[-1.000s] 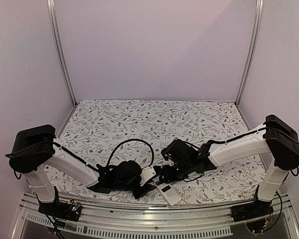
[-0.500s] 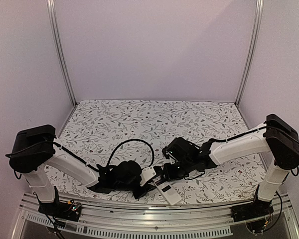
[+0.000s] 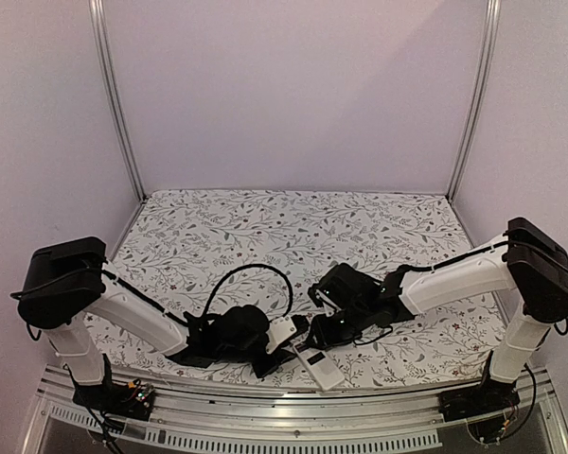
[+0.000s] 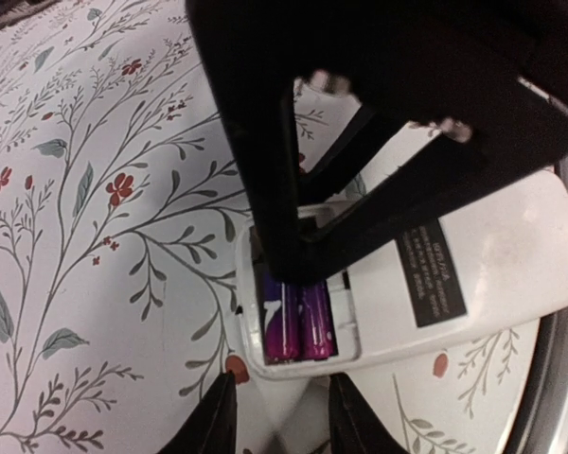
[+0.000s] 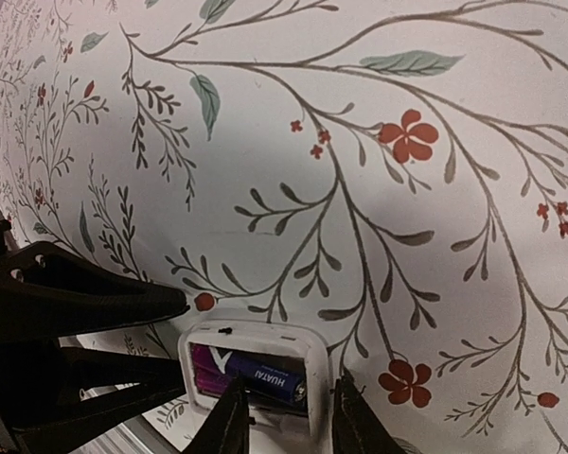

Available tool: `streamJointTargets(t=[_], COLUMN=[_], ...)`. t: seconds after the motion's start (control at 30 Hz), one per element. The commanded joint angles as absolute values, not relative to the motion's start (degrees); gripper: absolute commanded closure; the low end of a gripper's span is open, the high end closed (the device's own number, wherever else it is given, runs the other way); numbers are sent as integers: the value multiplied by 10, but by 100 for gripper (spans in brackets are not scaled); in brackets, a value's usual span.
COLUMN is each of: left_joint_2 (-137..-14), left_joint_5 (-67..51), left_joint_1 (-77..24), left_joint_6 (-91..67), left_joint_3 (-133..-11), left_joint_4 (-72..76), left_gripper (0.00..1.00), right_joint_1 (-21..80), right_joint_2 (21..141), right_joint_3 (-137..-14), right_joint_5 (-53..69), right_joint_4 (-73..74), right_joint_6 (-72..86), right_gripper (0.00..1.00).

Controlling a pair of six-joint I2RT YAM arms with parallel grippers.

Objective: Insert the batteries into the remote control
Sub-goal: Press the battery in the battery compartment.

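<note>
In the left wrist view the right gripper [image 4: 303,270] fills the upper frame, black and blurred, hiding the far ends of the batteries [image 4: 298,326] and part of the remote control [image 4: 454,274]. The left gripper [image 4: 284,421] is cut off by the bottom edge (only two fingertips [image 4: 222,421] show). In the right wrist view the bottom edge crops the remote control. From overhead the batteries are too small to find. Neither grip can be judged.
</note>
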State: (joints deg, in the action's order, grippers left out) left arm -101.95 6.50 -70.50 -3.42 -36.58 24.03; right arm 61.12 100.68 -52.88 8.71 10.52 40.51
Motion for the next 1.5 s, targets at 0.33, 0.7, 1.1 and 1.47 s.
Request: streamJointTargets(t=[0.33,0.7,1.1,1.47], left_joint_2=[-1033,-1035,-1036,-1037], left_joint_5=[66,65,66,67], left_joint_1=[-707,-708,-708,-707], left_joint_6=[-35,-36,-35,-34], left_joint_3=[-358,-359,-357,-358], left_joint_4=[237,242,243,242], left_gripper=[67,67,67,67], right_joint_1=[613,594,595,605], right_joint_2=[1021,990,997,1015], right_joint_3=[-535,-531,-523,-521], right_joint_5=[96,116,116,109], right_joint_4=[116,80,93,101], right_joint_6=[401,413,416,411], right_gripper=[72,65,78,82])
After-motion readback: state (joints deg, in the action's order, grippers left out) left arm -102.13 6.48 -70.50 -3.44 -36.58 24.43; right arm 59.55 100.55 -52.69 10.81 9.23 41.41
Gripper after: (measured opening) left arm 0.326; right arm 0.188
